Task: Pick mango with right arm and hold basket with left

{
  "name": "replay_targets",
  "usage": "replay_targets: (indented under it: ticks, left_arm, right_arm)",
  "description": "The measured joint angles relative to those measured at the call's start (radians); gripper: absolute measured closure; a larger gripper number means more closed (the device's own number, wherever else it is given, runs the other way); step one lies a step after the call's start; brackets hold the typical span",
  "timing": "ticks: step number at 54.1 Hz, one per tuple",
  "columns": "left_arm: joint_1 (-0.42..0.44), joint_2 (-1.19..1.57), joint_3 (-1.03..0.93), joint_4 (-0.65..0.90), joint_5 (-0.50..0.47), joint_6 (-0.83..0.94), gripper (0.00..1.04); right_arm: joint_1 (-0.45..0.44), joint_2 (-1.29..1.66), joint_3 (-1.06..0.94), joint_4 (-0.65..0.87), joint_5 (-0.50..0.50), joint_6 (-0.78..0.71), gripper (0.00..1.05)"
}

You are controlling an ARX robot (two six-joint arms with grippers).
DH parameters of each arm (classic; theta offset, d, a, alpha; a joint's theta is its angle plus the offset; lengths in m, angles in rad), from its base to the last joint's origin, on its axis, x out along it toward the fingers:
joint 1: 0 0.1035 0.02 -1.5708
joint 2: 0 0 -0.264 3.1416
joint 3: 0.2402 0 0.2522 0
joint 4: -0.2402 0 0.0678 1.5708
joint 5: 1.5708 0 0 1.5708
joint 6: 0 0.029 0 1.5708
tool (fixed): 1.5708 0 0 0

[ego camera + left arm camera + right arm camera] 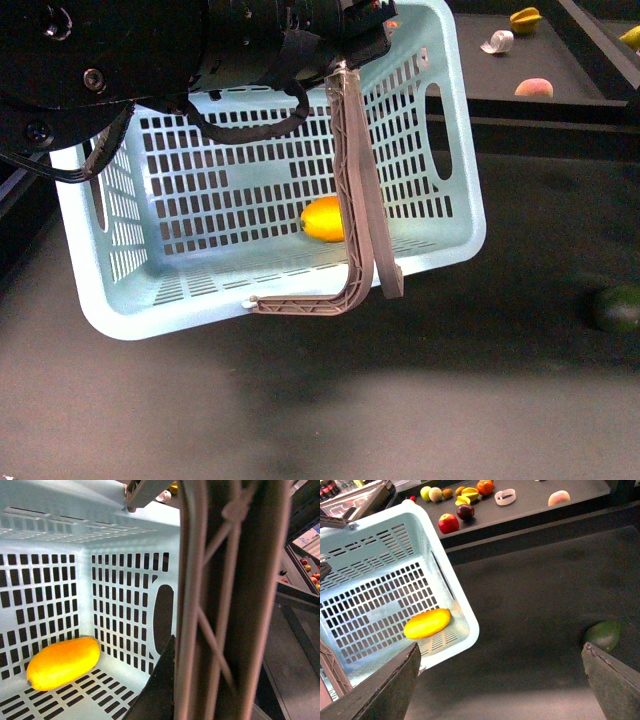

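- Your left claw (345,62) holds the basket (110,322) by its handle (358,190); it hangs tilted, frame centre.
- The mango (322,220) lies inside; your right claw (500,652) gapes wide, empty.
- Placing looks done; just hold steady.

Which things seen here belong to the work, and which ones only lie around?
Belong to the job:
- mango, lying inside the basket
- basket, tilted

Only lying about:
- dark green fruit on the dark surface
- yellow star-shaped fruit, peach-coloured fruit and white object on the far shelf
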Motion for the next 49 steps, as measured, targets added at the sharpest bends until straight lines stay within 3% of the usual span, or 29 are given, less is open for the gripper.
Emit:
replay_targets:
  ticks: [7, 13, 18, 28, 35, 49]
  left_arm:
    - [0.002, 0.001, 0.000, 0.000, 0.001, -0.002, 0.99]
    - [0.001, 0.001, 0.000, 0.000, 0.001, 0.000, 0.99]
    - [0.000, 0.002, 0.001, 0.000, 0.004, 0.000, 0.99]
    - [-0.001, 0.003, 0.001, 0.000, 0.003, 0.000, 0.99]
    - [0.000, 0.003, 0.001, 0.000, 0.001, -0.003, 0.99]
    - [0.000, 0.003, 0.001, 0.000, 0.002, -0.002, 0.99]
  right_arm:
    - [0.000, 0.001, -0.001, 0.002, 0.003, -0.007, 0.08]
    - [0.007, 0.095, -0.131, 0.416, 0.082, -0.147, 0.26]
    - [0.007, 0.060, -0.184, 0.552, 0.086, -0.222, 0.42]
    - [0.010, -0.134, -0.217, 0.418, 0.084, -0.269, 0.84]
    - [0.010, -0.224, -0.223, 0.339, 0.084, -0.277, 1.04]
    - [0.010, -0.386, -0.227, 0.193, 0.084, -0.277, 1.03]
